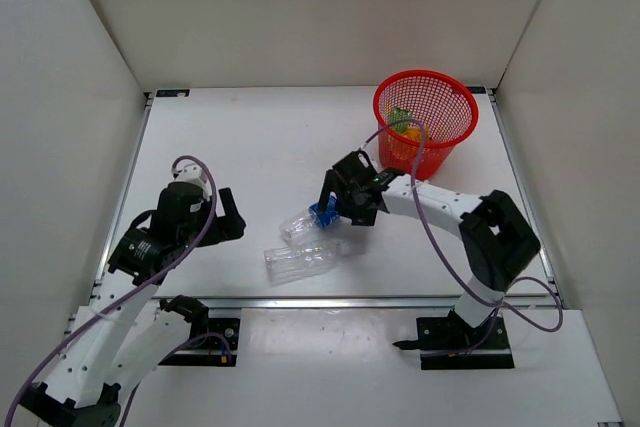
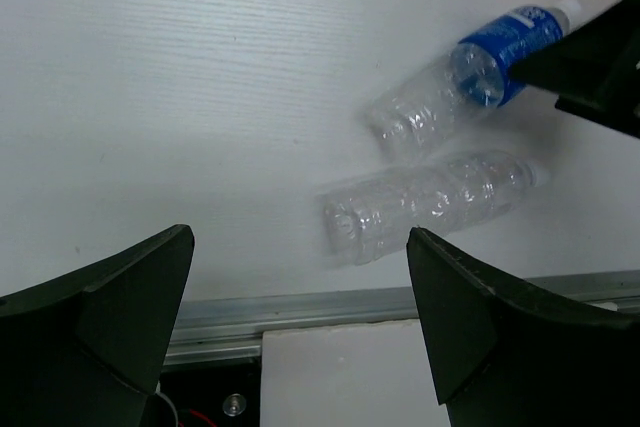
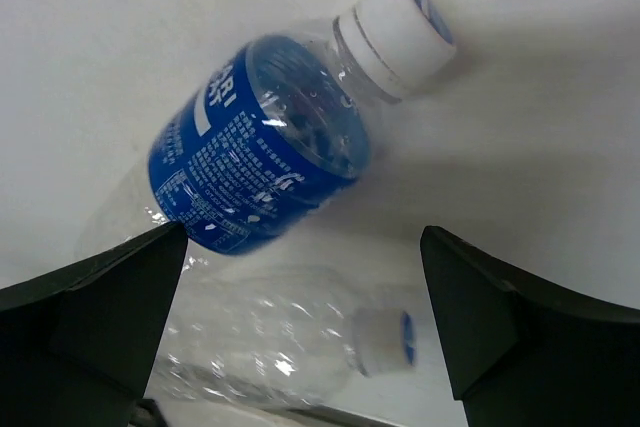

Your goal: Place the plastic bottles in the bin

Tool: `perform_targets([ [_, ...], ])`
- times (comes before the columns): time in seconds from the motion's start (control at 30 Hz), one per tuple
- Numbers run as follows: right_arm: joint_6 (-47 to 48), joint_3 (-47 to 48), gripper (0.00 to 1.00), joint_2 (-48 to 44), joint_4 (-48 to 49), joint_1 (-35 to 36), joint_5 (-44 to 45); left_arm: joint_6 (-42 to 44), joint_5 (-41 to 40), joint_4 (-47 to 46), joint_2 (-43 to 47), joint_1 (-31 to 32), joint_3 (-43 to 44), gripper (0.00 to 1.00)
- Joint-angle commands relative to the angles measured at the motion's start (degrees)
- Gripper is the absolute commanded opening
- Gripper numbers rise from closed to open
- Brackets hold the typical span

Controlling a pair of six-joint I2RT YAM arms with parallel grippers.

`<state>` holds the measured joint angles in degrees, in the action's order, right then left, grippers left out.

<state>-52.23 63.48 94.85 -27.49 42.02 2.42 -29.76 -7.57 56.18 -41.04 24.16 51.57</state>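
Table (image 1: 250, 147) is seen to be white and is enclosed by pale walls on three sides.

The bin (image 1: 440, 155), a red mesh basket, is stood upright at the far right of the table. Inside it an orange bottle (image 1: 408, 133) and a green bottle (image 1: 399, 115) are made out through the mesh; nothing else in it can be told.

Two clear bottles are laid on their sides near the middle of the table, close to the near edge. The blue-label bottle (image 1: 313, 218) is capped in white and is lying at a slant. The plain clear bottle (image 1: 300, 261) is placed just beside it, nearer the arm bases. Whether the two are touching cannot be told.

The right hand (image 1: 338, 217) is lowered over the blue-label bottle with its jaws spread wide. In the right wrist view the bottle is seen just beyond the tips of the two dark fingers (image 3: 90, 337), with the plain clear bottle in the gap. No contact is seen, and nothing is gripped.

The left hand (image 1: 235, 215) is held to the left of both bottles, well apart from them, and is pointed toward them. Its jaws are spread wide too, and nothing is held.
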Motion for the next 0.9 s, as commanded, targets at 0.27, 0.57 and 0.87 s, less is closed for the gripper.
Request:
perform_targets([
  [0.27,-10.78,11.57,0.98,14.83,6.48,-1.06,0.22,5.76,2.74,1.39,0.96,-0.52,-2.97,0.99],
  [0.57,-7.29,19.21,0.48,18.10,6.13,-0.45,2.59,8.22,3.52,1.13,-0.62,-1.14,-3.23,0.99],
  [0.87,12.20,35.01,0.27,11.86,3.06,-5.54,0.32,9.89,10.81,-4.50,-4.57,-1.57,-4.02,0.99],
])
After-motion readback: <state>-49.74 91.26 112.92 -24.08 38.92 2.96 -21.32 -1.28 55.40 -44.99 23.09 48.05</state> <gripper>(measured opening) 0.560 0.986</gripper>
